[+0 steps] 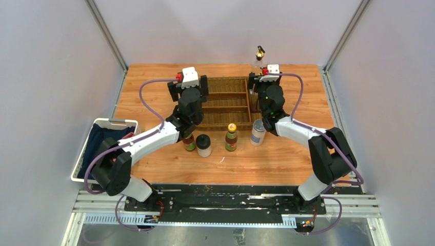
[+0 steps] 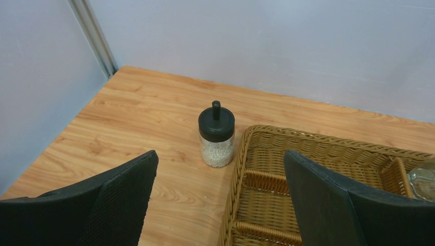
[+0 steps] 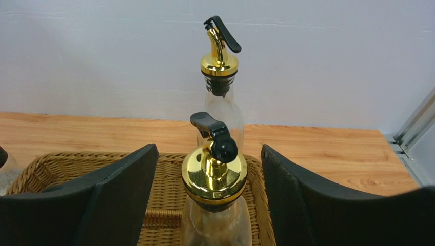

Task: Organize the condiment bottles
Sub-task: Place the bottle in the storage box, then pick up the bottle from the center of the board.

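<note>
My right gripper [image 3: 209,148] is open around a clear gold-spouted cruet [image 3: 215,184] that stands in the wicker tray's [image 3: 169,169] far right corner; both fingers stand apart from it. A second cruet [image 3: 220,77] stands just behind the tray [image 1: 260,56]. My left gripper [image 2: 220,154] is open and empty above the tray's left rim [image 2: 241,169]. A black-lidded jar [image 2: 216,134] of white grains stands on the table by the tray's far left corner. Near the front stand a sauce bottle [image 1: 231,137], another black-lidded jar [image 1: 204,145], a silver-lidded shaker [image 1: 258,132] and a second sauce bottle [image 1: 189,142], partly under my left arm.
The brown wicker divided tray [image 1: 225,102] lies at the middle back of the wooden table. A white basket [image 1: 105,123] holding dark cloth hangs off the table's left edge. Grey walls close the back and both sides.
</note>
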Tool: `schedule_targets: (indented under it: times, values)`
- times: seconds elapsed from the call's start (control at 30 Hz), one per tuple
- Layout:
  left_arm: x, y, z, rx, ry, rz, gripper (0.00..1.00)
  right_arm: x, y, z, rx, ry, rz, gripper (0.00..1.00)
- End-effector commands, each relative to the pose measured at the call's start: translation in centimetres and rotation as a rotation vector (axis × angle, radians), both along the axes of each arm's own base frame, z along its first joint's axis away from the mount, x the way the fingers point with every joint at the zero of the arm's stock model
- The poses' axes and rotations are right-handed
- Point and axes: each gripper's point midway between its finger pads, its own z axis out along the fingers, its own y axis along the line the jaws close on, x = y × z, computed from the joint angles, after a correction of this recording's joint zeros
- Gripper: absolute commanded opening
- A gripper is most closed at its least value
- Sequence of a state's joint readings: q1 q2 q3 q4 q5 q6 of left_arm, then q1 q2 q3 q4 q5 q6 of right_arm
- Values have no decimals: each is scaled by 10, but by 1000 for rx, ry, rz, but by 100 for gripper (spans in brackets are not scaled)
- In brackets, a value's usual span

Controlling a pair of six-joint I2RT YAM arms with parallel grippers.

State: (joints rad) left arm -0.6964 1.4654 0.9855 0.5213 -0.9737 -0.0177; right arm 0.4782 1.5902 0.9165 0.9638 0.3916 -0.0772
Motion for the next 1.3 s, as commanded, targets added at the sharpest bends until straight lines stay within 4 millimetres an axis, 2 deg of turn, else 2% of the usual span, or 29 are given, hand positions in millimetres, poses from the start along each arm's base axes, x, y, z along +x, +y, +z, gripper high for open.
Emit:
schedule_targets:
  times: [0.0, 0.17, 0.37, 0.63, 0.8, 0.93, 0.97, 1.07, 1.27]
  values:
    - [1, -8, 17, -12, -31, -33, 100, -3, 2, 29, 4, -52, 14, 78]
    - [-1, -12, 25, 9, -39, -77, 100, -8, 0, 44, 3, -76, 11, 78]
    - [-4, -31, 44, 35, -57, -204, 100, -18, -6, 73, 6, -117, 5, 79]
    - [-21, -85, 71, 116, -83, -574, 100, -34, -19, 104, 22, -131, -14, 79]
    - [-40, -128, 73, 196, -25, -859, 100, -48, -36, 115, 40, -107, -70, 80]
    - [-52, -152, 53, 250, 129, -1021, 100, -62, -52, 126, 60, -89, -117, 80]
    - [-52, -157, 55, 260, 155, -1046, 100, -64, -55, 127, 62, -83, -128, 80]
    - [-57, -171, 37, 301, 258, -1115, 100, -73, -64, 132, 69, -73, -158, 81]
    - [-70, -196, 4, 418, 399, -1202, 100, -86, -83, 129, 59, -32, -231, 81]
